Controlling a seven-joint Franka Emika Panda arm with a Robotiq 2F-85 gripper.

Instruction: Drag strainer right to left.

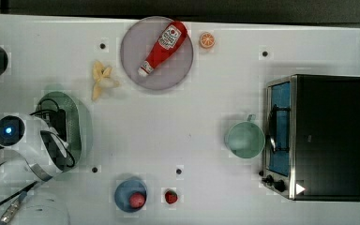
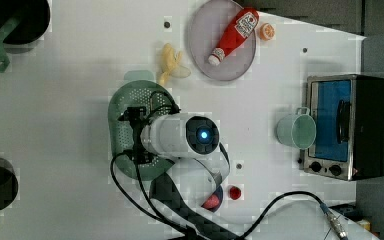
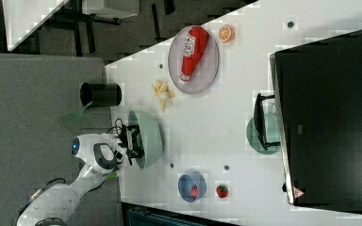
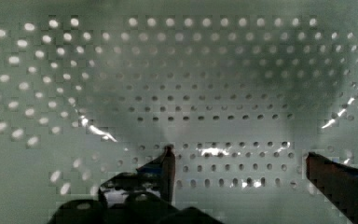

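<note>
Wrist view: the fingers [image 4: 168,161] are held apart inside the strainer [image 4: 186,74]; if pressed unevenly, it could tip toward the banana [image 1: 102,79] nearby.

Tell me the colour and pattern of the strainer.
The strainer is pale mint green, dotted all over with rows of small holes; the wrist view shows it best.

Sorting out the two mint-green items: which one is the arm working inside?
The strainer, the big oval one full of holes, with the open fingers down inside it. The cup stands alone beside the oven.
</note>
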